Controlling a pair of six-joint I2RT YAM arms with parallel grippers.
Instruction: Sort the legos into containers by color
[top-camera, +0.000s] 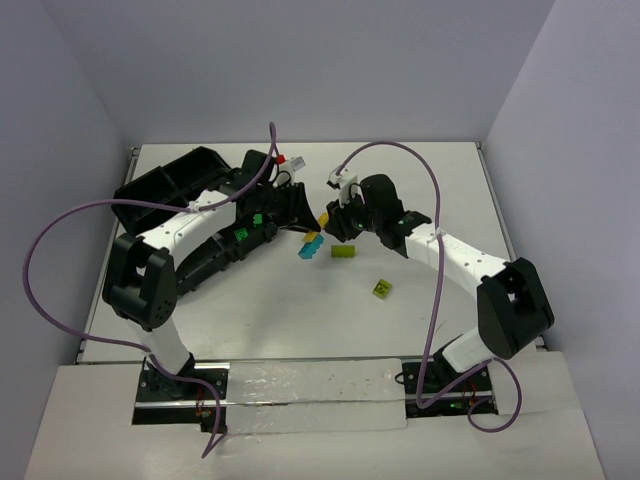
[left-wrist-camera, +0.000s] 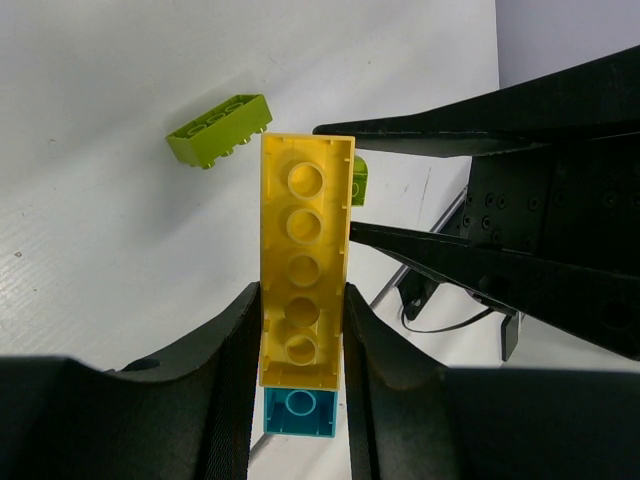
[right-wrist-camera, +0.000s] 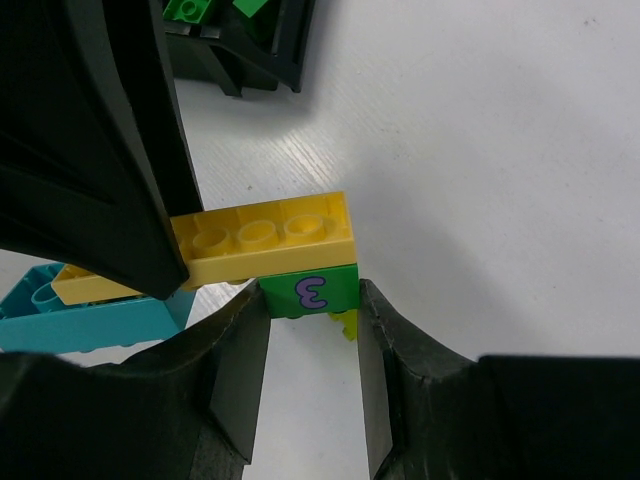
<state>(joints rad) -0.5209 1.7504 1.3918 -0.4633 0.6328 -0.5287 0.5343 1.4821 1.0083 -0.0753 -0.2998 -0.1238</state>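
The left gripper (left-wrist-camera: 300, 330) is clamping the long yellow brick (left-wrist-camera: 303, 250) near mid-table, right of the black tray (top-camera: 160, 180). The right gripper (right-wrist-camera: 310, 320) is pinching the green brick (right-wrist-camera: 308, 290) joined to it. They are likely separating stuck legos; next, a steady pull apart, the cyan brick (left-wrist-camera: 298, 412) clinging underneath.

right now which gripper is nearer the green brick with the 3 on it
Right. The right gripper has the green brick between its jaws; the left gripper holds the yellow brick touching it.
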